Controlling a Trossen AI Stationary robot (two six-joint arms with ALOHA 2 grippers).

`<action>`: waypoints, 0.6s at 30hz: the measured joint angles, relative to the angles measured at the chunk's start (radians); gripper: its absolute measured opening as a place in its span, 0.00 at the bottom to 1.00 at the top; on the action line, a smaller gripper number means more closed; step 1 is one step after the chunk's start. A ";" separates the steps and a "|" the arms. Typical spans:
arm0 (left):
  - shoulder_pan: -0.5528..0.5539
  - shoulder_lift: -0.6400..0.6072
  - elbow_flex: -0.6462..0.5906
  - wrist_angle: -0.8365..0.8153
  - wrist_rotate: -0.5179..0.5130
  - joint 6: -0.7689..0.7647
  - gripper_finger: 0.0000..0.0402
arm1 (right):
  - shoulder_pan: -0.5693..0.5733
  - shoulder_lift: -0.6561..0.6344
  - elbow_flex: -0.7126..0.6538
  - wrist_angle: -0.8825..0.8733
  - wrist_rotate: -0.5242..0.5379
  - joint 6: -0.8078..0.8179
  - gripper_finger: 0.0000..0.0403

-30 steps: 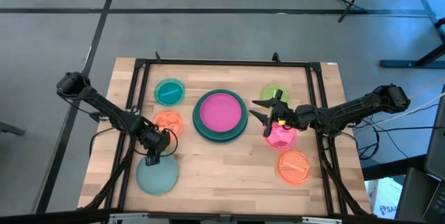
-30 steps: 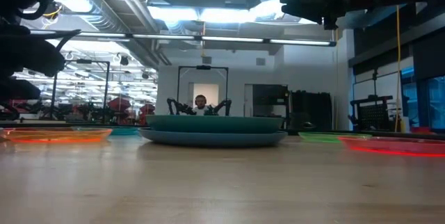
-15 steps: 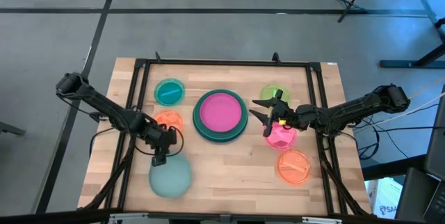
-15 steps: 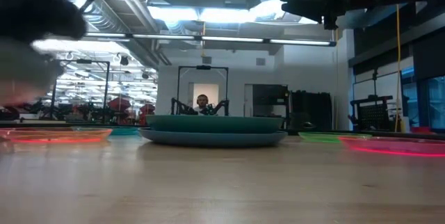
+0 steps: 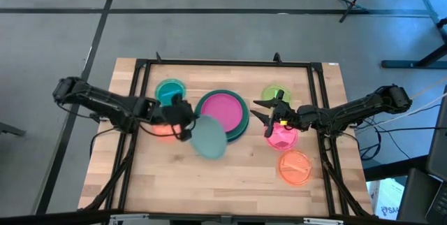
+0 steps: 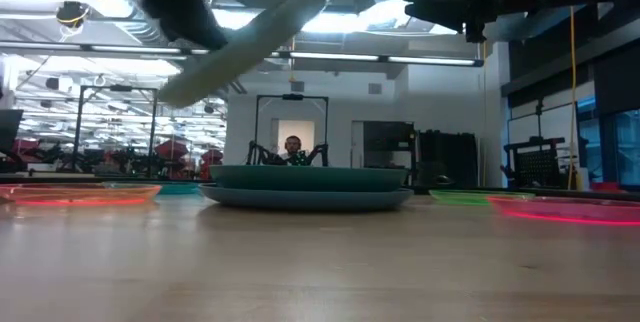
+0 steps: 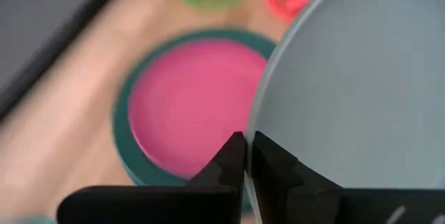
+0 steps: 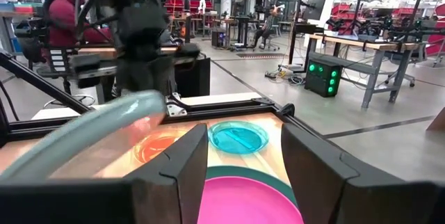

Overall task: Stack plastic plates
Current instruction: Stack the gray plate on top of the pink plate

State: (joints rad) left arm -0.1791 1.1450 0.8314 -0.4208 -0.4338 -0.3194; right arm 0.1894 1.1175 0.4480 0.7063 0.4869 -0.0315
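My left gripper (image 5: pixel 183 124) is shut on the large pale teal plate (image 5: pixel 208 137), which it carries in the air just near-left of the centre stack (image 5: pixel 222 115). That stack is a magenta plate (image 5: pixel 223 112) on a green plate, with a blue one under it in the low view (image 6: pixel 305 199). The small plates lie flat on the table: teal (image 5: pixel 170 92), orange (image 5: pixel 162 128), lime (image 5: pixel 276 94), pink (image 5: pixel 281 136) and a second orange (image 5: pixel 295 167). My right gripper (image 5: pixel 269 110) is open and hovers between the lime and pink plates. My left gripper pinches the pale teal plate by its rim (image 7: pixel 260 138) on the plate's left side, between its two fingers (image 7: pixel 233 156). They reach in slanting down from the table's left. The plate (image 6: pixel 245 47) is lifted clear of the table and tilted.
A black frame (image 5: pixel 223 63) runs around the wooden table. Bare wood lies along the near edge (image 5: pixel 223 183). A person (image 6: pixel 290 148) sits far behind the table, and the right wrist view shows other benches in the room.
My left gripper has carried the pale teal plate from the near-left part of the table toward the far edge and the right, up to the centre stack. The plate has risen well above the table and now hangs tilted. The right arm has kept still.
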 joint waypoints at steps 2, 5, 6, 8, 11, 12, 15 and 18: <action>0.043 0.004 -0.001 0.058 -0.009 0.062 0.04 | 0.000 0.000 0.000 0.000 0.000 0.000 0.44; 0.115 0.014 -0.012 0.147 -0.010 0.118 0.04 | 0.000 0.000 0.000 0.000 0.000 0.000 0.44; 0.139 0.019 -0.013 0.163 -0.012 0.126 0.04 | 0.000 0.000 0.000 0.000 0.000 0.000 0.44; 0.185 0.039 -0.013 0.205 -0.012 0.134 0.04 | 0.000 0.000 0.000 0.000 0.000 0.000 0.44; 0.242 0.078 -0.013 0.216 -0.012 0.156 0.04 | 0.000 0.000 0.000 0.000 0.000 0.000 0.44; 0.259 0.092 -0.013 0.225 -0.011 0.157 0.04 | 0.000 0.000 0.000 0.000 0.000 0.000 0.44; 0.300 0.135 -0.013 0.240 -0.011 0.157 0.04 | 0.000 0.000 0.000 0.000 0.000 -0.002 0.44; 0.327 0.180 -0.014 0.246 -0.011 0.157 0.04 | 0.000 0.000 0.000 0.001 0.000 -0.002 0.44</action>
State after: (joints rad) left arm 0.1481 1.3246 0.8177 -0.1751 -0.4444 -0.1623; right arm 0.1890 1.1175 0.4480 0.7071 0.4870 -0.0338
